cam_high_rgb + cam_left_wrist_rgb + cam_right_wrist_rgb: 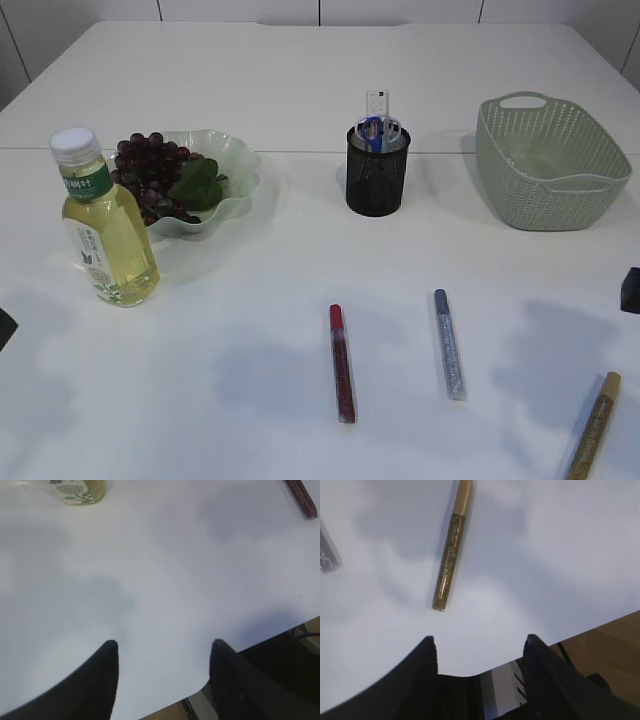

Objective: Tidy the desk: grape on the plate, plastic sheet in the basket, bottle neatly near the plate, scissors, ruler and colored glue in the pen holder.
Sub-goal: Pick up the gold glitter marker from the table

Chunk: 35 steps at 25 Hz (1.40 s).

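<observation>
Dark grapes (150,172) lie on the pale green plate (238,160) at the left. A bottle (103,222) of yellow liquid stands upright just left of the plate; its base shows in the left wrist view (75,490). The black mesh pen holder (377,172) holds scissors (372,133) and a ruler (376,103). Red (343,362), silver (449,343) and gold (595,425) glue pens lie on the table. The gold pen (451,555) lies ahead of my open, empty right gripper (479,642). My left gripper (164,646) is open and empty near the front edge. No plastic sheet is visible.
A green woven basket (550,165) stands at the back right. The red pen's tip (301,497) shows at the top right of the left wrist view, the silver pen's end (327,555) at the left of the right wrist view. The table's front edge (260,640) is close to both grippers.
</observation>
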Motion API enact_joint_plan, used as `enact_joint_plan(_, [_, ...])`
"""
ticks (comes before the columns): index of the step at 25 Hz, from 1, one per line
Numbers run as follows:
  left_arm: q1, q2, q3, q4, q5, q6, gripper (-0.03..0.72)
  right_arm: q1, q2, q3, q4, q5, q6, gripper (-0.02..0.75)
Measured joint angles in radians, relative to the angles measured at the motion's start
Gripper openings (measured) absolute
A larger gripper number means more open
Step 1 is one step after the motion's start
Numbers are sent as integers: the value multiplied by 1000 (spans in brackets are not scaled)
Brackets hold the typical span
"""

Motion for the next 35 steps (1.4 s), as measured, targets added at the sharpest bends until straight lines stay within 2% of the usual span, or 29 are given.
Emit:
enact_joint_plan(7, [-2,0,0,37,9,-12,425,0,135,1,-33,-99,57,430])
enact_joint_plan(13, [-2,0,0,40,37,-16,425,0,283,1,11,-199,66,430])
enact_joint_plan(22, [-2,0,0,41,40,-18,425,0,344,-19,-36,-210,66,430])
enact_joint_plan(29, [-2,0,0,41,25,-18,425,0,344,-80,4,-219,76,429])
enact_joint_plan(35, [-2,0,0,41,24,-20,425,-15,323,-80,6,-175,77,332])
